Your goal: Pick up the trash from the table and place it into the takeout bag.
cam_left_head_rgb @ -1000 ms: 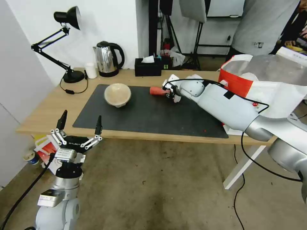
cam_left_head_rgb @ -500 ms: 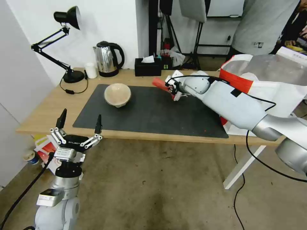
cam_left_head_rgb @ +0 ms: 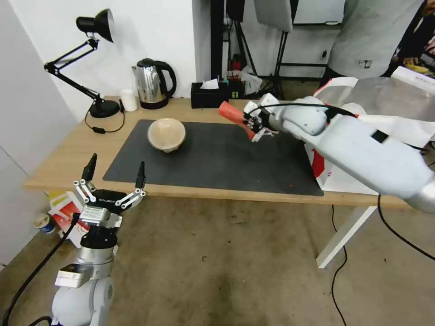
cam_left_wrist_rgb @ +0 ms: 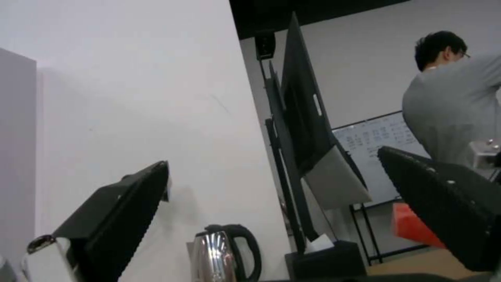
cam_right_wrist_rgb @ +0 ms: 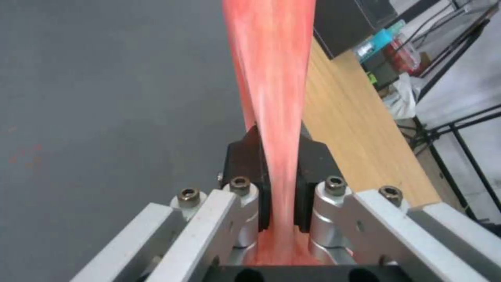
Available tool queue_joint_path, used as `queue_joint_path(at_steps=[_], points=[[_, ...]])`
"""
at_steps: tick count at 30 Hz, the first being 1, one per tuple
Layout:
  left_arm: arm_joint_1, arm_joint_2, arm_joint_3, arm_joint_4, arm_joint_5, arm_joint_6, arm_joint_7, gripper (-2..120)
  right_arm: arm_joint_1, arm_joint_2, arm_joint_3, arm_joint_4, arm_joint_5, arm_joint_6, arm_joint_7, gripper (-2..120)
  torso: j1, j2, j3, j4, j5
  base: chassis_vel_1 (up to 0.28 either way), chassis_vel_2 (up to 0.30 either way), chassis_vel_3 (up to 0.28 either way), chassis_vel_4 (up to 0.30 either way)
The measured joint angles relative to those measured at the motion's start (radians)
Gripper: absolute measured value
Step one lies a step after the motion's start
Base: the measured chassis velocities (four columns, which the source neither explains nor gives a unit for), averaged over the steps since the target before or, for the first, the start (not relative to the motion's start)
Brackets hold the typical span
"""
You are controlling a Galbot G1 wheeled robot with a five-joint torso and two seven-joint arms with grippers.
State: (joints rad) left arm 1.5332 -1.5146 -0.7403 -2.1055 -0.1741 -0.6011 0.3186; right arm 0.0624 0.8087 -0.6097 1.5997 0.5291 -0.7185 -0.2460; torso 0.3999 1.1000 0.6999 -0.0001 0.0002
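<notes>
Right gripper [cam_left_head_rgb: 253, 123] clamps the squashed tall red cup [cam_left_head_rgb: 232, 114] (tilted) above the dark grey mat [cam_left_head_rgb: 213, 160], frame centre; left gripper [cam_left_head_rgb: 113, 179] spread wide, lower left.

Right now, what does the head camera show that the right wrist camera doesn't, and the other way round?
Head view alone: the beige paper-pulp bowl on the mat, the takeout bag at the table's right end, the open left gripper low before the table.

Right wrist view alone: how flat the cup is squeezed between the fingers.

Both: the right gripper shut on the red cup above the dark mat.
</notes>
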Motion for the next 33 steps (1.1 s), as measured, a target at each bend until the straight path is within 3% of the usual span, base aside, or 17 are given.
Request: queue_joint_path(at_steps=[6,13,17,33], points=[[-0.005,0.003,0.010,0.011,0.011,0.002,-0.001,100,-0.054,-0.067,0.061,0.121,0.035,-0.002,0.014,6,0.000,0.000,0.000,0.0000,-0.0002,0.000,0.000,0.000,0.000],[-0.025,-0.006,0.001,0.033,0.010,0.002,-0.002,100,-0.201,-0.135,0.234,0.306,0.191,0.029,0.160,6,0.000,0.000,0.000,0.0000,-0.0003,0.000,0.000,0.000,0.000],[-0.031,-0.008,0.000,0.034,0.008,0.002,-0.002,100,-0.265,-0.157,0.300,0.361,0.216,0.046,0.184,6,0.000,0.000,0.000,-0.0001,-0.0001,0.000,0.000,0.000,0.000],[-0.040,-0.023,-0.034,0.033,0.008,0.003,-0.002,100,-0.382,-0.234,0.407,0.451,0.288,0.143,0.244,6,0.000,0.000,0.000,-0.0002,-0.0006,0.000,0.000,0.000,0.000]])
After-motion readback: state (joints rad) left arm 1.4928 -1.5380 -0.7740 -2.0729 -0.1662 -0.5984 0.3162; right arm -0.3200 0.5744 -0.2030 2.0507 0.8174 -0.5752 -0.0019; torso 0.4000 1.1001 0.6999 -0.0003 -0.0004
